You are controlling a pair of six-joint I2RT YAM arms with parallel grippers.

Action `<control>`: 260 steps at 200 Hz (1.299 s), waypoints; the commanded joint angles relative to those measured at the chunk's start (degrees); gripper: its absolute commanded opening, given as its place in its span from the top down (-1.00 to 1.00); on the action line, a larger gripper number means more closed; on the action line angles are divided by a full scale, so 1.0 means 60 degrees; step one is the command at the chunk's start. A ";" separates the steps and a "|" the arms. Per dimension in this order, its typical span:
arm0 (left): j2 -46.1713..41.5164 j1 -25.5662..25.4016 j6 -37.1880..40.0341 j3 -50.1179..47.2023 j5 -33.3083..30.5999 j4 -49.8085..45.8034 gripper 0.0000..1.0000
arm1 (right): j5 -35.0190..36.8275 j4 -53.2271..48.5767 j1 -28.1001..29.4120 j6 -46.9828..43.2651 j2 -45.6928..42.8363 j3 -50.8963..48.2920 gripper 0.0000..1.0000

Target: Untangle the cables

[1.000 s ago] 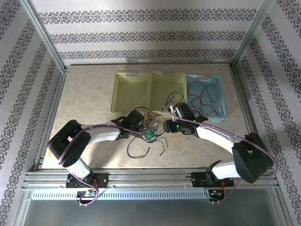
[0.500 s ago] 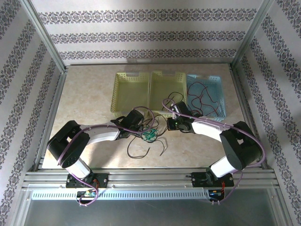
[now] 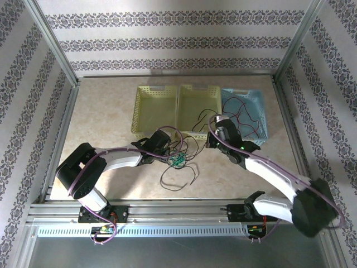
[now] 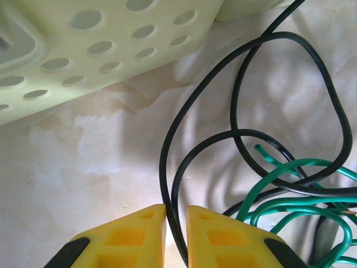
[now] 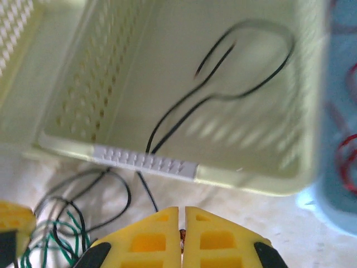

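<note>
black cable [image 4: 245, 61] thin, limp, light; take its free run, clear of green cable [image 4: 295, 212] | left gripper [image 4: 175, 223] part open over it | right gripper [image 5: 182, 218] fingers together; hold unclear

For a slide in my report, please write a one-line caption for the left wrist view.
Left gripper is part open over a black cable beside a tangled green cable, near a pale yellow basket.

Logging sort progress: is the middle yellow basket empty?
Not empty. A black cable lies looped inside the middle basket, seen in the right wrist view; the top view shows it too.
</note>
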 commanded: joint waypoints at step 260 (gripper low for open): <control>0.0065 -0.0137 -0.0159 -0.0098 -0.0200 -0.0013 0.67 | -0.0498 0.0987 -0.2384 -0.2015 0.1704 0.8071 0.97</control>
